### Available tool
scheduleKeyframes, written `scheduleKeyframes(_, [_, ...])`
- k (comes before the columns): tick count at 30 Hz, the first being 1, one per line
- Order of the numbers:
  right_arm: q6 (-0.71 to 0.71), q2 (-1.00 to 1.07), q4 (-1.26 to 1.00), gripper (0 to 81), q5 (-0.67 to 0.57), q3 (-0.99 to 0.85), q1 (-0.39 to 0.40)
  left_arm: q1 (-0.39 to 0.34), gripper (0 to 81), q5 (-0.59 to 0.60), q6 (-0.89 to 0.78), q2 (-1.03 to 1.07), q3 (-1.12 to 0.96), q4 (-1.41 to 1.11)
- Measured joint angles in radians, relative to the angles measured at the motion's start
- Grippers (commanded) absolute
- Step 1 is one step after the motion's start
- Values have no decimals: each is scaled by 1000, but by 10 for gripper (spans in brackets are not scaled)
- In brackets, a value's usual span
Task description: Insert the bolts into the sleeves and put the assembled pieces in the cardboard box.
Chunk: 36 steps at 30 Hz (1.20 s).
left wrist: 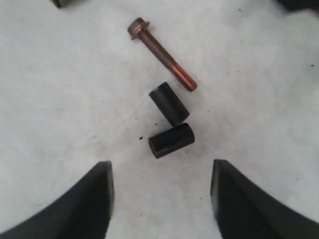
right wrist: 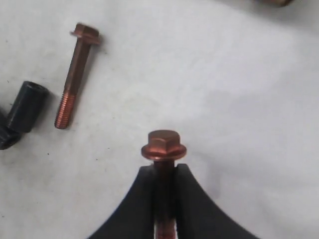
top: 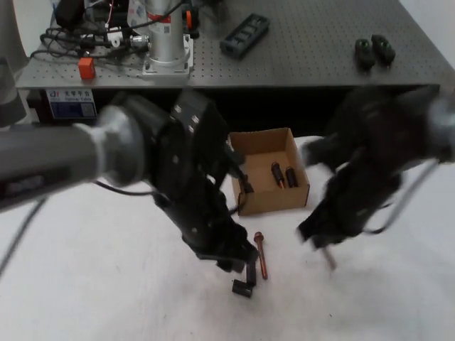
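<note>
Copper bolt [right wrist: 163,148] sits clamped in my right gripper [right wrist: 163,174]; my left gripper [left wrist: 162,196] hangs spread wide over two sleeves [left wrist: 169,103] beside a loose bolt [left wrist: 162,55].

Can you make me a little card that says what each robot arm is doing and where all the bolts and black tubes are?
Left gripper: fingers open, above the sleeves
Right gripper: fingers shut on a bolt
Sleeves: two, lying close together on the cloth
Loose bolt: lying on the cloth beside the sleeves
Box: two dark pieces inside
</note>
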Motion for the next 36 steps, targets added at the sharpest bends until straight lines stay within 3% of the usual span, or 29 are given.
scheduleKeyframes(9, [35,-339,48,23,-19,188,-118,-42,297,3,-128,205,-206,-9])
scheduleKeyframes(18, [51,-357,60,23,-20,254,-124,-64,297,-33,-151,384,-411,186])
scheduleKeyframes(36, [51,-357,60,23,-22,254,-124,-66,297,-48,-176,402,-414,258])
